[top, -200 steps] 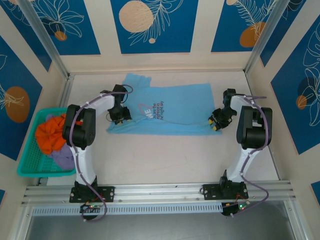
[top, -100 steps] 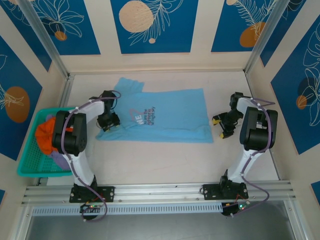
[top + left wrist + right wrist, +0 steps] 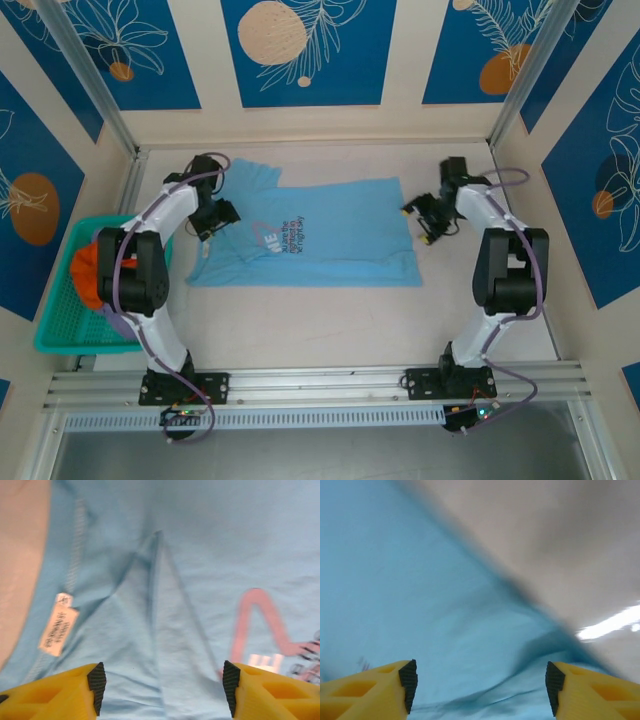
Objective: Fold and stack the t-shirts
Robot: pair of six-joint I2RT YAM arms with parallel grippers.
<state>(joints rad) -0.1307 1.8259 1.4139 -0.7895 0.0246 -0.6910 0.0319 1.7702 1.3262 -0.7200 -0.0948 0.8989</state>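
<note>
**Supervisor:** What is in front of you?

**Operator:** I see the pale table (image 3: 330, 320), walled in by blue leaf-print panels. The sky-blue t-shirt (image 3: 340, 240) lies spread across the middle of it. Its neck is towards my left arm, its hem is towards my right, and the chest lettering (image 3: 288, 235) faces up.

**Supervisor:** Is anything crowding it?

**Operator:** A teal mesh basket (image 3: 48, 338) sits at the left edge of the table, well apart from the shirt. An orange garment (image 3: 88, 272) is heaped in it, with a lavender one (image 3: 112, 320) beside that. My left arm crosses over the basket and hides part of both. The shirt itself has nothing lying on it.

**Supervisor:** And the tools?

**Operator:** The left tool (image 3: 215, 215) is over the neck end. On its wrist camera I see the left tool (image 3: 163, 687) with its jaws partly open and nothing between them. Blue cloth lies beneath, with a raised crease (image 3: 157, 605) running down the gap. The right tool (image 3: 425, 215) is at the hem edge. On its own camera the right tool (image 3: 480, 686) also has its jaws partly open and empty. They are over rumpled blue cloth, with bare table beyond. I can't tell if either tool touches the fabric.

**Supervisor:** Any small details?

**Operator:** A white neck label (image 3: 59, 630) lies by the stitched collar. The print's pink stroke (image 3: 260, 625) is near the left tool's right-hand finger.
</note>
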